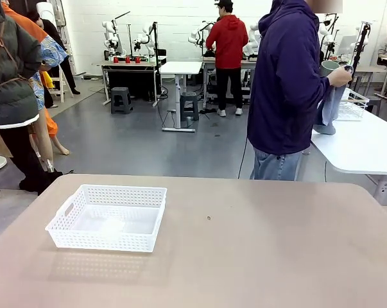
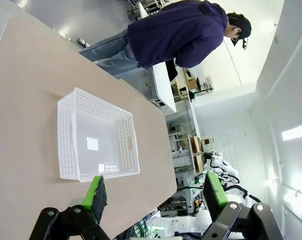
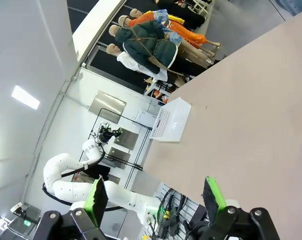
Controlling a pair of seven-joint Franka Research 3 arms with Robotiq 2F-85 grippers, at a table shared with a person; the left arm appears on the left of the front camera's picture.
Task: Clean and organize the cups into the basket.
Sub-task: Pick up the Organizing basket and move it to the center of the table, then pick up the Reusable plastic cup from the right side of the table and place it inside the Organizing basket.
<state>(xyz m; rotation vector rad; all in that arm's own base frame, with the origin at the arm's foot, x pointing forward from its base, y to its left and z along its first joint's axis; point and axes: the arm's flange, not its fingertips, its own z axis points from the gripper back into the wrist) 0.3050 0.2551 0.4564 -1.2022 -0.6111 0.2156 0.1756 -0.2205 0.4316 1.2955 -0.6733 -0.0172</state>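
Observation:
The white lattice basket (image 1: 104, 240) stands empty on the left of the tan table (image 1: 264, 250). Beyond the table's far edge a person in a purple hoodie (image 1: 284, 83) faces right, holding a pale mint green cup (image 1: 329, 66) with a blue cloth (image 1: 330, 108) under it. In the left wrist view my left gripper (image 2: 156, 191) is open above the table, with the basket (image 2: 65, 135) just ahead of its green pads (image 2: 96, 192). My right gripper (image 3: 156, 195) is open too, well away from the basket (image 3: 170, 121), nothing between its fingers.
A white side table (image 1: 366, 144) stands at the right behind the person, with a white wire basket (image 1: 352, 106) on it. A small dark speck (image 1: 208, 218) lies mid-table. Other people and work tables are farther back in the room.

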